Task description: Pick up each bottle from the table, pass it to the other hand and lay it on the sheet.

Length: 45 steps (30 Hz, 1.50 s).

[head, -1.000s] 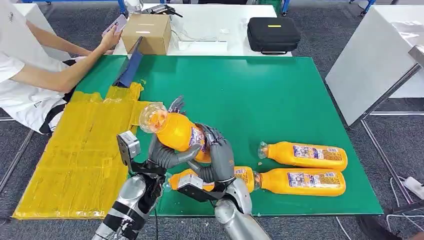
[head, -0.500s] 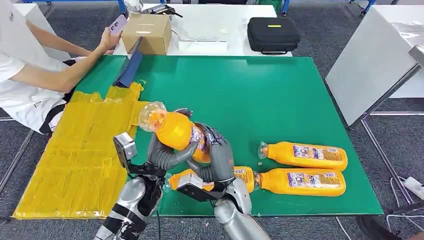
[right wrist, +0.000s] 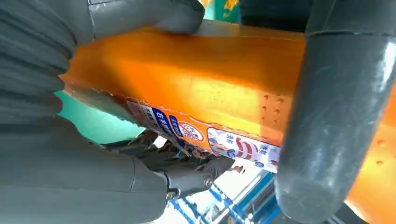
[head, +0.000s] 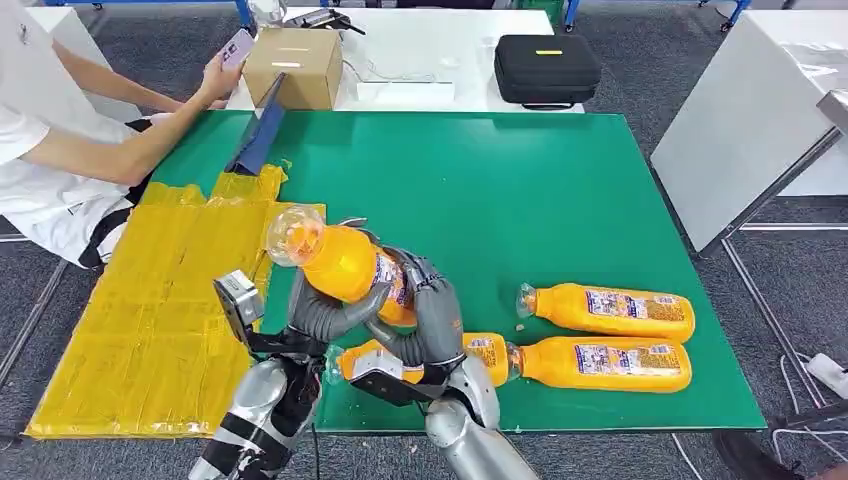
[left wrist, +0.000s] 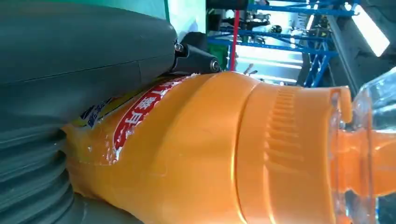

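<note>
At 9 o'clock on my head feed: a person sits holding a phone, beside the yellow sheet that covers the left edge of the green table.

Left hand is wrapped around the held bottle from the 7 o'clock side, thumb under the belly. Bottle is lifted off the table, tilted, clear cap end pointing to 10 o'clock and hanging over the sheet's right edge. Left wrist cam confirms contact: finger pressed along the label, orange body running past it to the cap.

Right hand grips the same bottle from the 4 o'clock side, at the label end. On the right wrist cam its fingers curl round the underside, left thumb crossing over. So both hands are clamped on it.

Second bottle lies flat on the table just below the right hand. Two more bottles lie at 3 o'clock, stacked parallel: upper bottle, lower bottle, caps toward the hands.

Far side: cardboard box, black case.
</note>
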{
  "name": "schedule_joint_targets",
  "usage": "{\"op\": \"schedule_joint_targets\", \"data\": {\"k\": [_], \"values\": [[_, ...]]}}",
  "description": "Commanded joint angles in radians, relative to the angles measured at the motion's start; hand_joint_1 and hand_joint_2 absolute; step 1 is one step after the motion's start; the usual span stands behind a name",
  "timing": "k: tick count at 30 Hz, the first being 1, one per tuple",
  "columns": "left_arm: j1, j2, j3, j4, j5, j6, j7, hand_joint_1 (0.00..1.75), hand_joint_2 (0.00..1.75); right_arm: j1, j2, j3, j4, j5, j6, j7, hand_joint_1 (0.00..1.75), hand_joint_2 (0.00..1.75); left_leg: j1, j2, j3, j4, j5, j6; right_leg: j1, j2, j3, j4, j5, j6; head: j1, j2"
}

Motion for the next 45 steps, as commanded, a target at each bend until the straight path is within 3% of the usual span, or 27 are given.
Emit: {"op": "schedule_joint_targets", "data": {"k": [1,3,5,6,7,8,9,10,13,14,15,18,20,26,27,29,30,31,41,45], "values": [[-0.038,0.055,0.068,-0.068,-0.291,0.266,-0.068,1.75,1.75,0.052,-0.019,0.014,-0.157,-0.13,0.07,-0.048,0.0,1.75,0.002,-0.002,0.003,0.001,-0.002,-0.003,0.001,0.001,0.003,0.0,-0.002,-0.002,0.0,0.0],[-0.071,0.075,0.047,-0.053,-0.598,0.519,-0.036,1.75,1.75,0.098,-0.028,0.047,-0.29,-0.147,0.087,-0.049,0.0,1.75,0.002,-0.003,0.003,0.002,-0.003,-0.004,0.001,0.0,0.003,0.001,-0.003,-0.002,0.0,0.0],[-0.092,0.086,0.054,-0.023,-0.717,0.593,0.006,1.75,1.75,0.11,-0.033,0.06,-0.33,-0.142,0.085,-0.03,0.0,1.75,0.002,-0.003,0.001,0.001,-0.002,-0.003,0.001,0.0,0.002,0.001,-0.002,-0.002,0.0,0.0],[-0.135,0.092,0.048,0.037,-0.898,0.671,0.107,1.75,1.75,0.126,-0.04,0.07,-0.382,-0.172,0.09,-0.038,0.0,1.75,0.002,-0.003,0.003,0.002,-0.003,-0.004,0.001,0.0,0.003,0.001,-0.003,-0.003,0.0,0.0],[-0.172,0.108,0.055,0.089,-0.982,0.675,0.174,1.75,1.75,0.132,-0.045,0.077,-0.419,-0.2,0.107,-0.036,0.0,0.0,0.002,-0.003,0.002,0.001,-0.002,-0.003,0.002,-0.001,0.002,0.001,-0.002,-0.002,0.0,0.0],[-0.208,0.123,0.064,0.143,-1.042,0.672,0.216,1.75,1.75,0.139,-0.05,0.079,-0.454,-0.224,0.122,-0.031,0.0,0.0,0.001,-0.004,0.001,0.0,-0.001,-0.002,0.001,-0.002,0.001,0.0,-0.002,-0.002,0.0,0.0],[-0.275,0.151,0.082,0.262,-1.25,0.712,0.339,1.75,1.75,0.142,-0.059,0.088,-0.49,-0.225,0.127,-0.031,0.0,0.0,0.002,-0.007,0.004,0.002,-0.002,-0.004,0.001,-0.004,0.003,0.002,-0.004,-0.003,0.0,0.0],[-0.307,0.153,0.097,0.318,-1.243,0.723,0.321,1.75,1.75,0.145,-0.063,0.089,-0.506,-0.226,0.132,-0.022,0.0,0.0,0.002,-0.006,0.002,0.001,-0.001,-0.003,0.001,-0.003,-0.007,0.001,-0.003,-0.003,0.0,0.0],[-0.322,0.155,0.105,0.347,-1.23,0.733,0.303,1.75,1.75,0.146,-0.064,0.089,-0.511,-0.225,0.133,-0.019,0.0,0.0,0.002,-0.004,0.004,0.0,-0.001,-0.004,0.001,0.0,-0.006,0.0,-0.003,-0.004,0.0,0.0],[-0.32,0.154,0.115,0.35,-1.29,0.751,0.337,1.75,1.75,0.143,-0.064,0.089,-0.5,-0.231,0.139,-0.021,0.0,1.75,0.001,-0.002,0.002,-0.001,-0.001,-0.003,0.001,0.0,-0.008,0.0,-0.002,-0.004,0.0,0.0],[-0.328,0.155,0.151,0.361,-1.475,0.751,0.45,1.75,1.75,0.143,-0.061,0.086,-0.504,-0.279,0.173,-0.03,0.0,1.75,0.002,-0.001,0.004,0.0,-0.002,-0.005,0.001,0.002,-0.005,0.0,-0.002,-0.004,0.0,0.0],[-0.409,0.214,0.202,0.538,-1.685,0.751,0.592,1.75,1.75,0.135,-0.058,0.086,-0.527,-0.334,0.204,-0.028,0.0,1.75,0.002,-0.001,0.004,0.0,-0.001,-0.005,0.001,0.001,-0.004,0.0,-0.001,-0.005,0.0,0.0],[-0.466,0.258,0.226,0.682,-1.718,0.751,0.614,1.75,1.75,0.135,-0.064,0.089,-0.546,-0.342,0.206,-0.028,0.0,1.75,0.003,0.001,0.006,0.001,-0.002,-0.006,0.001,0.004,-0.002,0.001,-0.001,-0.006,0.0,0.0],[-0.523,0.323,0.241,0.885,-1.718,0.751,0.614,1.75,1.75,0.151,-0.084,0.098,-0.622,-0.374,0.184,-0.07,0.0,1.75,0.003,0.003,0.003,0.0,0.0,-0.005,0.002,0.003,0.001,0.0,0.002,-0.004,0.0,0.0],[-0.528,0.353,0.173,0.946,-1.716,0.704,0.675,1.75,1.75,0.158,-0.089,0.095,-0.657,-0.372,0.147,-0.094,0.0,1.75,0.004,0.004,0.004,0.001,-0.001,-0.006,0.003,0.004,0.002,0.001,0.001,-0.005,0.0,0.0],[-0.506,0.364,0.213,0.98,-1.691,0.703,0.646,1.75,1.75,0.154,-0.105,0.096,-0.662,-0.376,0.145,-0.076,0.0,1.75,0.002,0.003,0.002,0.0,0.001,-0.004,0.002,0.002,-0.001,0.0,0.002,-0.003,0.0,0.0],[-0.501,0.368,0.229,1.001,-1.69,0.684,0.639,1.75,1.75,0.148,-0.109,0.098,-0.651,-0.377,0.151,-0.065,0.0,1.75,0.003,0.002,0.005,0.0,-0.001,-0.005,0.002,0.003,0.001,0.0,0.0,-0.004,0.0,0.0],[-0.491,0.37,0.239,1.006,-1.695,0.684,0.638,1.75,1.75,0.147,-0.11,0.095,-0.644,-0.377,0.151,-0.063,0.0,1.75,0.003,0.003,0.003,0.0,0.001,-0.004,0.002,0.003,-0.008,0.0,0.0,-0.005,0.001,0.0],[-0.493,0.362,0.247,1.016,-1.695,0.67,0.639,1.75,1.75,0.138,-0.103,0.093,-0.616,-0.378,0.146,-0.065,0.0,1.75,0.003,0.0,-0.001,0.0,0.001,-0.005,0.002,0.001,-0.011,0.0,-0.001,-0.006,0.0,0.0],[-0.494,0.361,0.25,1.019,-1.693,0.661,0.641,1.75,1.75,0.138,-0.102,0.093,-0.616,-0.378,0.146,-0.065,0.0,1.75,0.004,-0.001,0.002,0.001,-0.002,-0.007,0.003,0.002,-0.005,0.001,-0.002,-0.007,0.0,0.0]]}}
